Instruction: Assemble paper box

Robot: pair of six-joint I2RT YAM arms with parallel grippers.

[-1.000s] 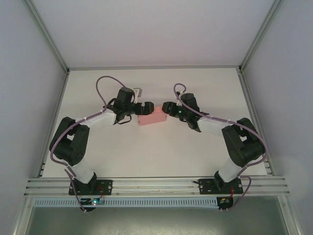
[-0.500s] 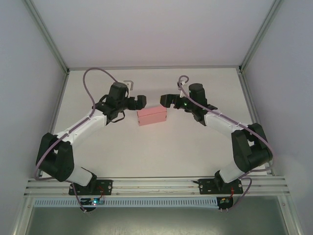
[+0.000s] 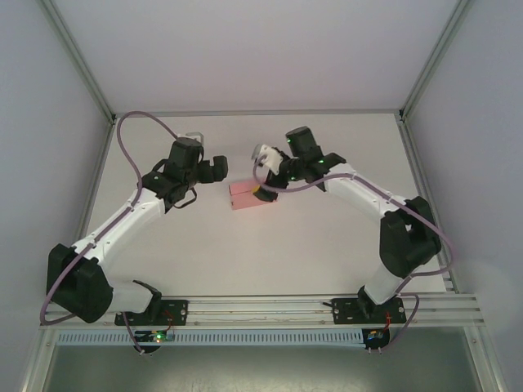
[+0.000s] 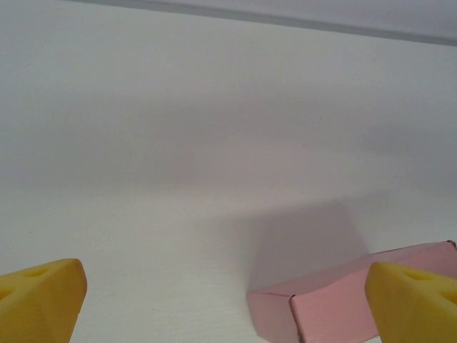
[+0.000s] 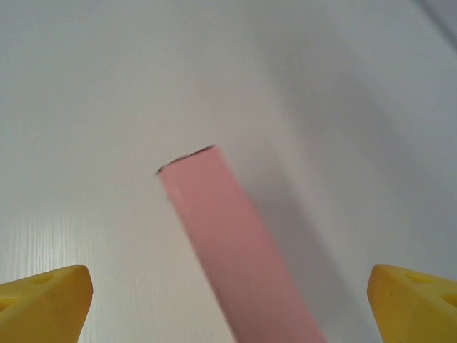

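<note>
**Pink box down, both claws off it**

I'm seeing the small closed pink card box lying mid white table, btwn the arms. L gripper is hovering just left of it, jaws spread wide, empty. R gripper is hanging over the box's right end, jaws spread too, pinching nothing.

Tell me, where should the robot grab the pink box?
Probably across its two long sides, near the middle, coming straight down from above. The pink box lies flat and closed on the table. It is long and narrow, and in the right wrist view it looks slimmer than the spread of the open right gripper.
</note>
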